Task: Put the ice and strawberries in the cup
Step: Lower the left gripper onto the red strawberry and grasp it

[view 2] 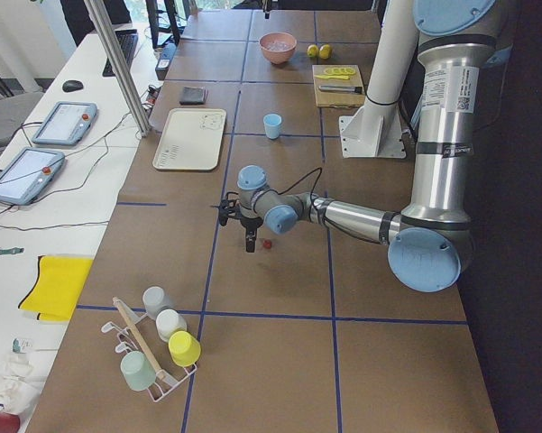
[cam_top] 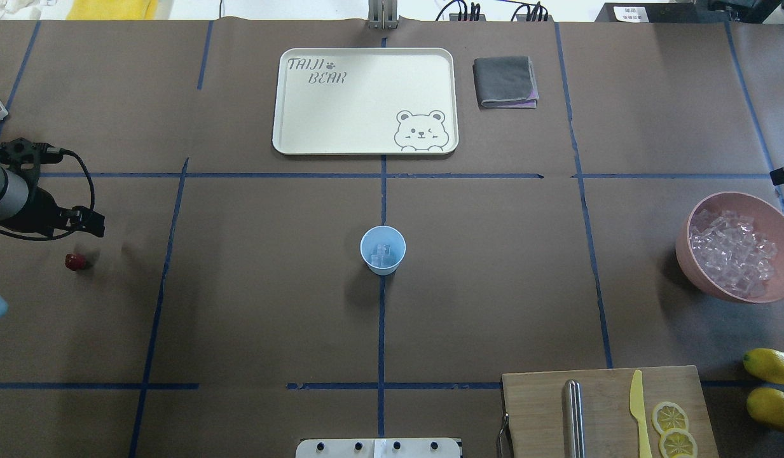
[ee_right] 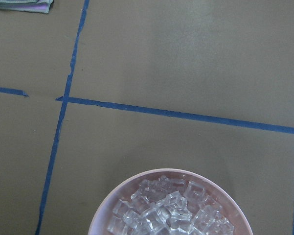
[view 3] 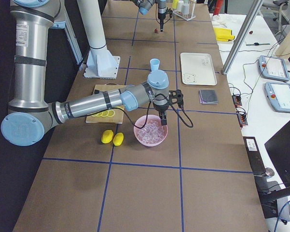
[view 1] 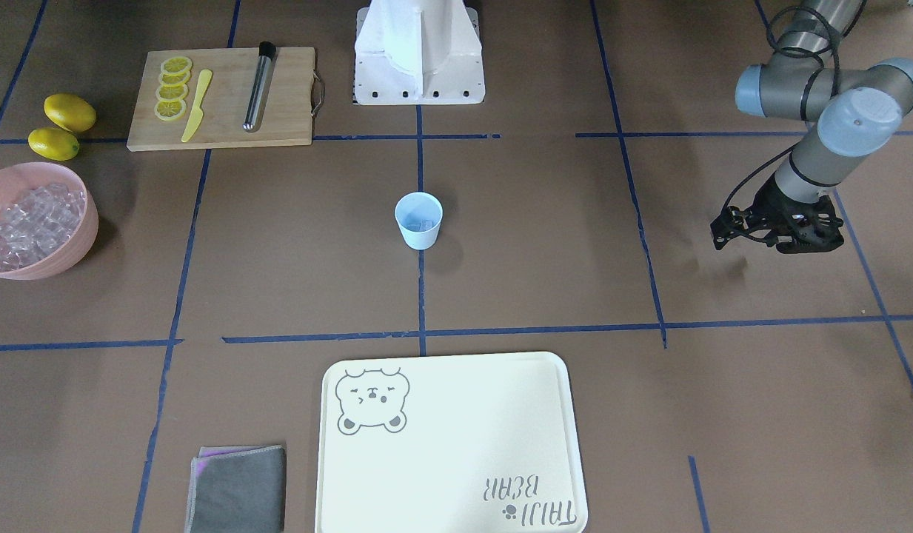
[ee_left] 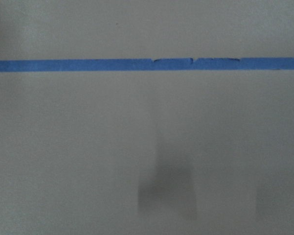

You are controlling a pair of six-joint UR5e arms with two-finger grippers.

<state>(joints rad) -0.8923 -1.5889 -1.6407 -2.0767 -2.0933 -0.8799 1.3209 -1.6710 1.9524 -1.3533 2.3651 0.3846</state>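
Observation:
The pale-blue cup stands at the table's centre with a few ice cubes inside. More ice is heaped in the pink bowl on the robot's right. One dark-red strawberry lies on the table at the far left. My left gripper hangs just beside and above the berry, apart from it; I cannot tell whether it is open or shut. In the front-facing view the berry is hidden. My right gripper hovers at the bowl's far rim; its fingers are outside the wrist view, so I cannot tell its state.
A white bear tray and a grey cloth lie at the far side. A cutting board with lemon slices, a yellow knife and a metal rod sits near the robot's right, two lemons beside it. A cup rack stands beyond the berry.

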